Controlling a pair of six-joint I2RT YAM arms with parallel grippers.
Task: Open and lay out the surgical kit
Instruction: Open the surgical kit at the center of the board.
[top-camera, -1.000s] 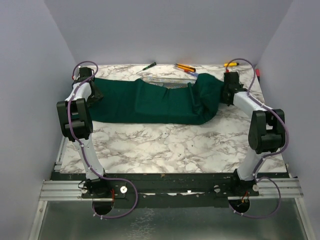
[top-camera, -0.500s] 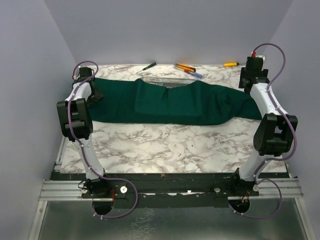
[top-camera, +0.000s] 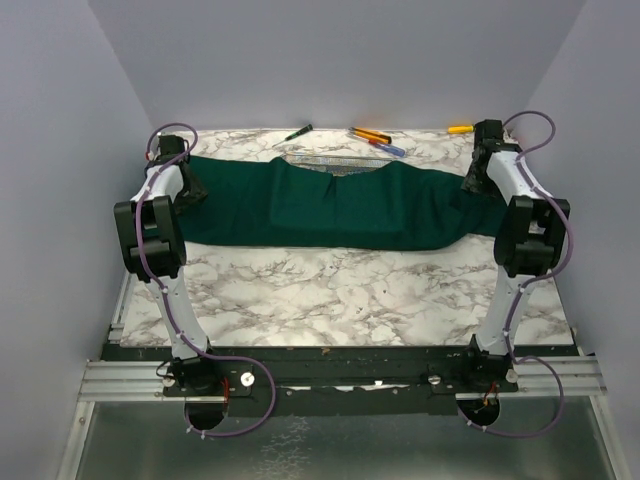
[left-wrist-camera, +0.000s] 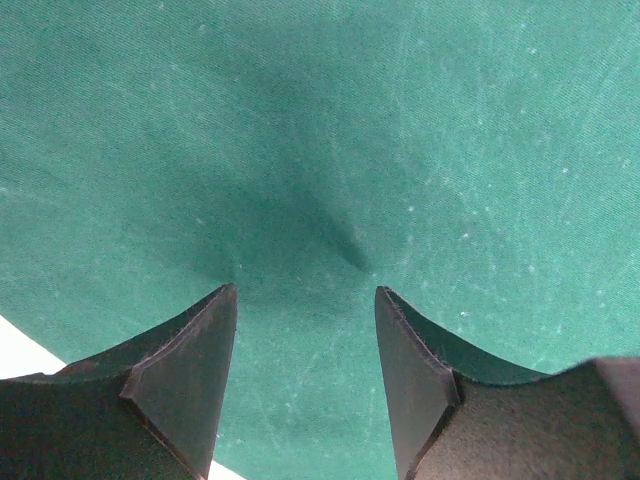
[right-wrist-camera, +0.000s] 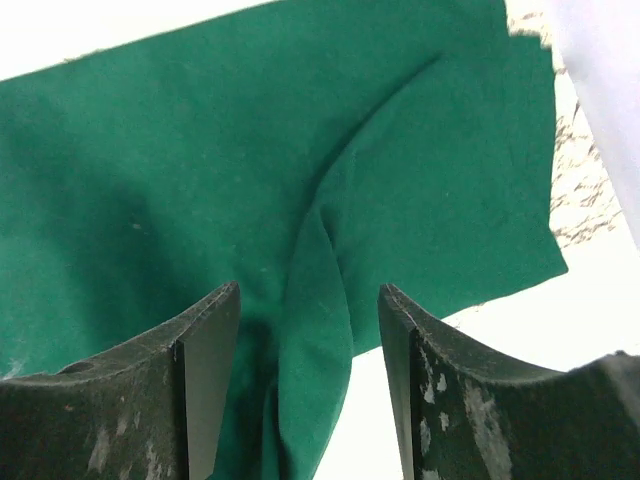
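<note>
Now, L gripper (left-wrist-camera: 305, 295) over 9 o'clock end of cloth wrap (top-camera: 340, 205), jaws apart; R gripper (right-wrist-camera: 310, 290) at 3, likewise.

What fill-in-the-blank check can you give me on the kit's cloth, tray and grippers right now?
The cloth wrap lying across the table is dark ___. The wire-mesh tray shows only at the cloth's ___ edge. The left gripper and right gripper both stand ___ over the cloth.
Missing words: green; far; open.
</note>
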